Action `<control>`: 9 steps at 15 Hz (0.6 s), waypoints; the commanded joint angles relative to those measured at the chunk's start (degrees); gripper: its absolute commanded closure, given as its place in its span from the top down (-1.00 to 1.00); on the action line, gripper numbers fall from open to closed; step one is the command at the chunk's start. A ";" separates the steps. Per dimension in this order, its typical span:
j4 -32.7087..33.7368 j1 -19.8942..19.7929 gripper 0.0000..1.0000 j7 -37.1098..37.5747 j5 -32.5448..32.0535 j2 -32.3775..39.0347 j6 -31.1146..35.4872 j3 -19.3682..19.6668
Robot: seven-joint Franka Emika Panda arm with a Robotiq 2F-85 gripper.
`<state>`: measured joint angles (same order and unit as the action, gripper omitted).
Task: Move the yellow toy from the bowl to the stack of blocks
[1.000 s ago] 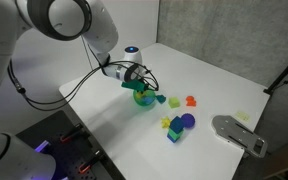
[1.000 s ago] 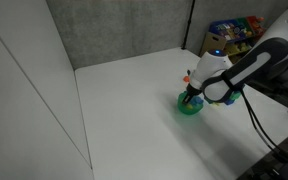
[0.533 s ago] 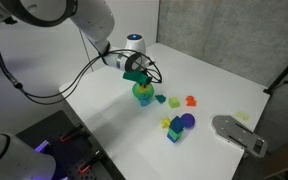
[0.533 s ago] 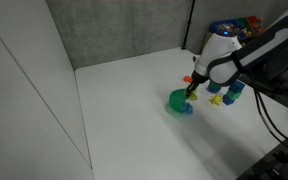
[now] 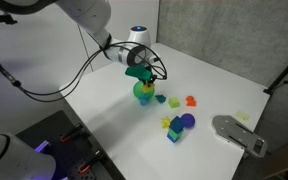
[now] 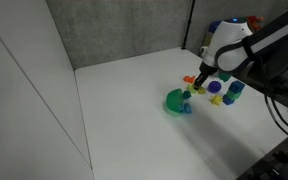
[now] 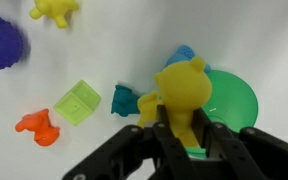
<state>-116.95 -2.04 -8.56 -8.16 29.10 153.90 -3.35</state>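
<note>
My gripper (image 7: 187, 125) is shut on the yellow toy (image 7: 184, 92), a small figure with rounded ears that stands up between the fingers. It hangs just above the green bowl (image 7: 234, 100), which sits on the white table in both exterior views (image 5: 144, 96) (image 6: 177, 101). The gripper (image 5: 141, 76) is a little above the bowl. The stack of blocks, blue and green cubes with a purple rounded piece (image 5: 186, 121) beside them, stands apart from the bowl, nearer the table's front. The purple piece also shows in the wrist view (image 7: 2, 42).
A teal piece (image 7: 124, 100), a yellow-green block (image 7: 79, 103), an orange piece (image 7: 36, 127) and a yellow star-like piece (image 7: 54, 10) lie between the bowl and the stack. A grey flat object (image 5: 239, 133) lies at the table's edge.
The gripper has risen out of the bowl with the yellow toy in it and moved slightly away from the bowl. The bowl has tipped onto its side, and the pieces away from it have stayed put.
</note>
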 commanded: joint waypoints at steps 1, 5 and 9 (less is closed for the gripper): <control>-1.91 -0.87 -0.82 -1.79 1.11 -3.66 -3.11 0.91; -2.68 -1.10 -0.82 -1.02 -0.09 -5.57 -3.81 3.53; -4.19 -1.50 -0.82 0.05 -1.77 -8.12 -3.70 7.37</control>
<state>-118.77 -2.97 -8.61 -8.37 24.60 151.21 1.93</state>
